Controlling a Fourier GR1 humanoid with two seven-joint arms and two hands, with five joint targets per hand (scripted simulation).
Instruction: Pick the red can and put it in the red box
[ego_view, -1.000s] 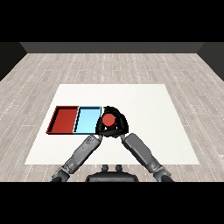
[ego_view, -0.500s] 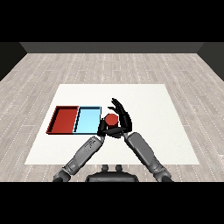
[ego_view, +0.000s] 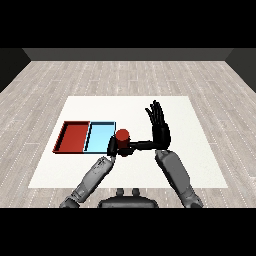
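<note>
Head view: the left hand (ego_view: 116, 147) is curled round the red can (ego_view: 122, 135), just right of the light blue tray (ego_view: 99, 137). The red tray (ego_view: 74, 137) lies left of that. The right hand (ego_view: 160, 127) stands with fingers straight and spread above the desk (ego_view: 190, 165).

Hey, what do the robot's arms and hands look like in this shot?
Two smooth grey forearms, rounded and tapering toward the wrists, come in from the lower corners. Each ends in a black hand with slim fingers and a thumb: left hand, right hand. No cables or sleeves show.
</note>
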